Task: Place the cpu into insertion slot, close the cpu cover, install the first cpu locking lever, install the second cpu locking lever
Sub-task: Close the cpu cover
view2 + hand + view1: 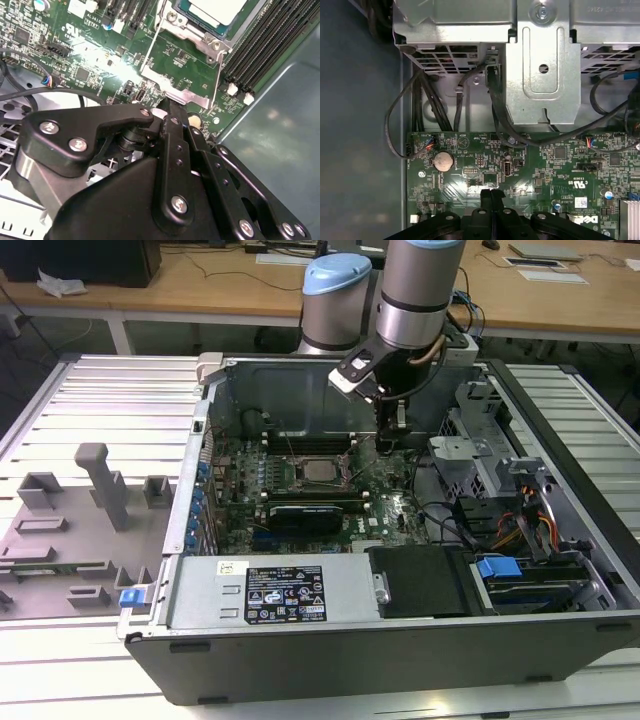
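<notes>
The cpu (320,469) (216,9) lies flat in the insertion slot (303,475) on the green motherboard, its silver-grey top showing. The cpu cover (192,34), a metal frame plate, stands open, raised up from the socket. Thin wire locking levers (150,52) (218,75) run along two sides of the frame. My gripper (386,443) (169,106) (491,192) hangs just above the board, to the exterior view's right of the socket. Its black fingers (486,196) are pressed together with nothing between them.
The open computer case (400,660) walls in the board. Black memory slots (260,50) run beside the socket, a metal drive cage (480,455) (542,65) with black cables (420,100) stands at the exterior view's right, and a grey fixture tray (80,530) lies outside at the left.
</notes>
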Controlling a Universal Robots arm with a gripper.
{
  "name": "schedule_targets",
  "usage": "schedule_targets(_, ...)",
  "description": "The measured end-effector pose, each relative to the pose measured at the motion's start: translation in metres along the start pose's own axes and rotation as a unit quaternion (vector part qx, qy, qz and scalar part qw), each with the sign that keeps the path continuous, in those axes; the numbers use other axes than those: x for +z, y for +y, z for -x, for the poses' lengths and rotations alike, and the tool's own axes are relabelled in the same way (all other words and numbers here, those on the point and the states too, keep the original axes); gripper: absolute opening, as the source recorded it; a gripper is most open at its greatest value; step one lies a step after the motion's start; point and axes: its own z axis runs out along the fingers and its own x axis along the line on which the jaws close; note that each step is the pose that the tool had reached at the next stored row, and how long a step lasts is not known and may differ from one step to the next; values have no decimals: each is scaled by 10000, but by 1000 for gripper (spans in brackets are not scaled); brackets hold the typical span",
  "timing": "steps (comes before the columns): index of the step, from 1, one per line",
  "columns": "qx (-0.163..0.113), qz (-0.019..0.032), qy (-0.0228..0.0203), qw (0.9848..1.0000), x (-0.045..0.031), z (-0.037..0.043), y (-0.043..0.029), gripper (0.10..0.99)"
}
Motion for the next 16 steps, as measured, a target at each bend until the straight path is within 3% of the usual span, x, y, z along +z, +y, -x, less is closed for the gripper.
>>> schedule_targets(7,-1,43,-75,10000,-4,-53,-230,106)
schedule_targets(9,-2,50,-98,9999,-6,-73,-327,106)
schedule_targets(16,-2,50,-109,9999,-3,-82,-384,106)
